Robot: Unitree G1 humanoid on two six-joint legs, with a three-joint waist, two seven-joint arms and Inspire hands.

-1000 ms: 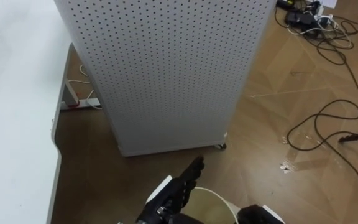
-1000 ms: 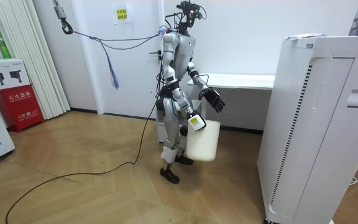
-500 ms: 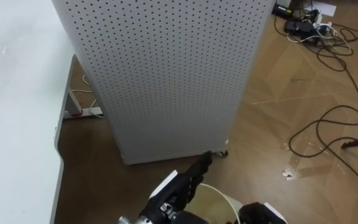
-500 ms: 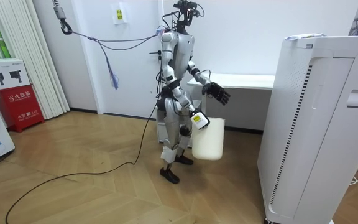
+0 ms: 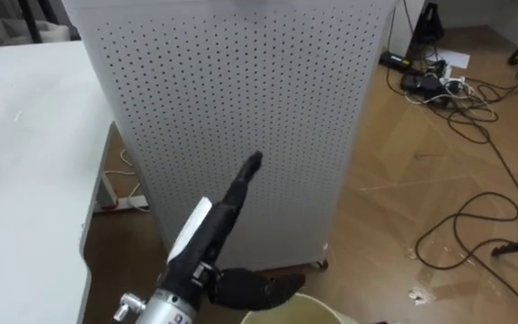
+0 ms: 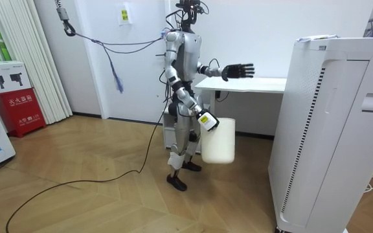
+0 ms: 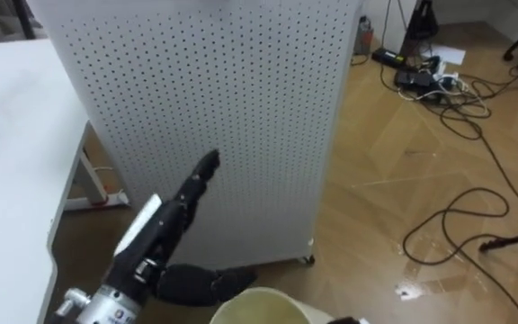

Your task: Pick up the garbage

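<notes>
Room view: robot stands upright on the wood floor (image 6: 76,207) beside the front edge of the white surface (image 6: 251,83), facing a tall white cabinet (image 6: 329,129). A white bin (image 6: 217,139) hangs clear of the floor from the right hand (image 6: 206,121), which is closed on its top edge. The left hand (image 5: 216,223) is raised level over the surface's edge, fingers straight, thumb spread, holding nothing. In the eye views it points at the cabinet's perforated panel. The bin's rim shows at the bottom edge; its contents cannot be told. Small pale bits (image 5: 414,293) lie on the floor near a looped cable (image 5: 475,207), right of the cabinet; whether they are garbage cannot be told.
</notes>
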